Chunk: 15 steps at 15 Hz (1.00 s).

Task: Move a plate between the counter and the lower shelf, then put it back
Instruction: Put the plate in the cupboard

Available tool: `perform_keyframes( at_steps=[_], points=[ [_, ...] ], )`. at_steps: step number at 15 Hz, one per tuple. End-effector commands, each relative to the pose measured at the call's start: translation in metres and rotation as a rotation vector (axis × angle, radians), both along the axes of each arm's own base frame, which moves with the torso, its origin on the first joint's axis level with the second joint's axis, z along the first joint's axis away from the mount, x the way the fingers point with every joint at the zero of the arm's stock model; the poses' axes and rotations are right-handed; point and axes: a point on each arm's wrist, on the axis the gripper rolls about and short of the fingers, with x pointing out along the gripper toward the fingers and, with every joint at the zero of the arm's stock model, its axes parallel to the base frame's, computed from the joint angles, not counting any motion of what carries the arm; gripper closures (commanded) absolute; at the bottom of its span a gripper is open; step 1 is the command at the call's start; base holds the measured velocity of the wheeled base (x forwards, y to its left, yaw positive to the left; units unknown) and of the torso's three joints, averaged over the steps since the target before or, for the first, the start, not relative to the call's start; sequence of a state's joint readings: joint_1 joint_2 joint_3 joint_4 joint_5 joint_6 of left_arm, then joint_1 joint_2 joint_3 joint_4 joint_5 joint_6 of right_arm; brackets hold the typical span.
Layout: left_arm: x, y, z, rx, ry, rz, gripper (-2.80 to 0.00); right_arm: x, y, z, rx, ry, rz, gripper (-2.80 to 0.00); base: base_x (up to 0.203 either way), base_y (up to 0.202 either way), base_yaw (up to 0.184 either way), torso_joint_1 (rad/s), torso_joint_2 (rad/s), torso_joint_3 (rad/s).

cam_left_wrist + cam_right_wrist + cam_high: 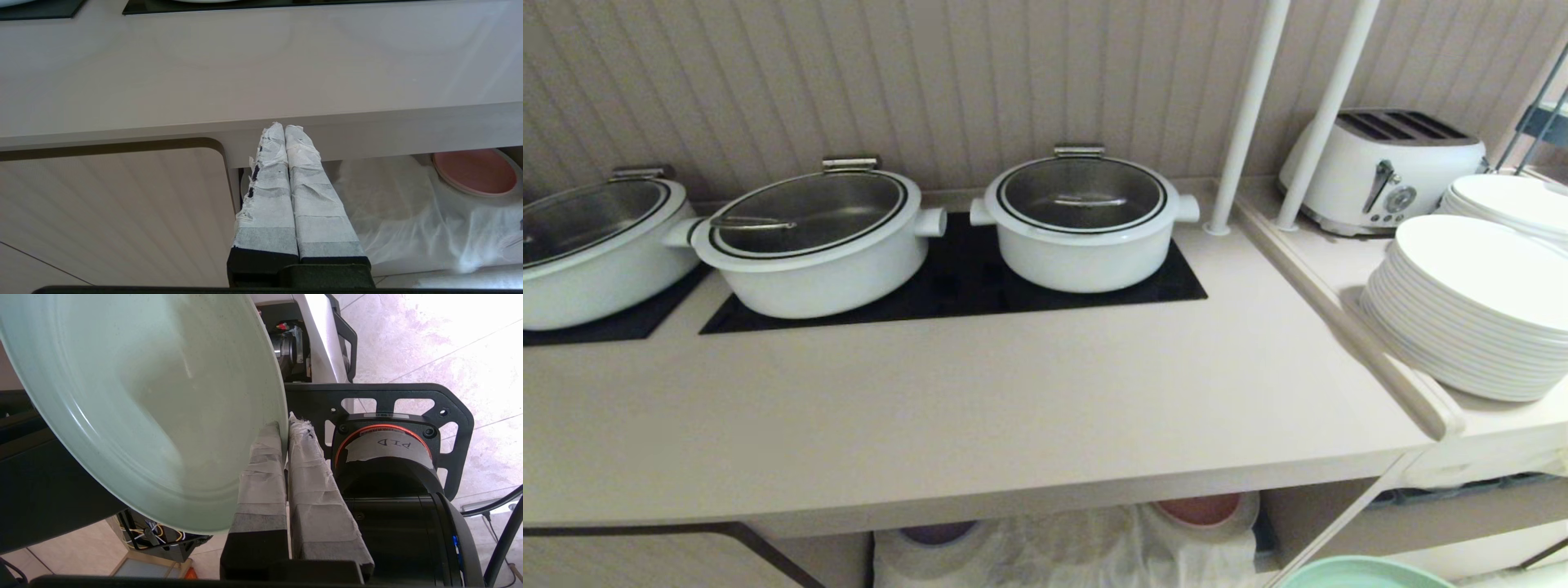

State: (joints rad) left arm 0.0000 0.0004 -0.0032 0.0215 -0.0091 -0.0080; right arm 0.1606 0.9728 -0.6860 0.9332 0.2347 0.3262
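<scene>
Head view, left to right: we see three white pots with glass lids, the first (592, 245) at 9 o'clock, the second (813, 241) next, the third (1082, 220) near centre, all sitting on the black hob panels (964, 286) set in the desk (1013, 408). At 3 o'clock two white posts (1250, 114), a white toaster (1384, 171) and stacks of white plates (1474, 310) stand on the narrower ledge. Under the desk's front edge, at 6 o'clock, the lower shelf (1062, 547) shows white cloth with a purple plate (935, 532) and a pink plate (1201, 509) on humps. The mint-green plate (1364, 573) peeks in at 5 o'clock, below desk level and outside the shelf. In the left wrist view the left claw (284, 130) has its taped fingers pressed together, empty, just before the desk's edge. In the right wrist view the right claw (284, 426) is clamped on the plate's (143, 396) rim, plate tilted, floor behind it.
</scene>
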Motion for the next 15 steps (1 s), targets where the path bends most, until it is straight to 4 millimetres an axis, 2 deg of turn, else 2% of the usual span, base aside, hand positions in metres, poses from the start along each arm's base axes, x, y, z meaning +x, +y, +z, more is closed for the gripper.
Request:
perform_keyframes(
  at_steps=[1, 6, 15],
  points=[
    [0.0, 0.0, 0.0, 0.0, 0.0, 0.0, 0.0, -0.0002, 0.0, -0.0008, 0.0, 0.011, -0.001, 0.0, 0.0, 0.0, 0.0, 0.0, 0.0, 0.0],
    [0.0, 0.0, 0.0, -0.001, 0.0, 0.0, 0.0, 0.0005, 0.0002, -0.0017, 0.001, 0.016, 0.0, 0.0, 0.0, 0.0, 0.0, -0.02, 0.04, 0.023],
    [0.0, 0.0, 0.0, 0.0, 0.0, 0.0, 0.0, 0.0055, 0.0012, -0.003, 0.001, 0.04, 0.004, 0.0, 0.0, 0.0, 0.0, -0.148, 0.32, 0.17]
  ],
)
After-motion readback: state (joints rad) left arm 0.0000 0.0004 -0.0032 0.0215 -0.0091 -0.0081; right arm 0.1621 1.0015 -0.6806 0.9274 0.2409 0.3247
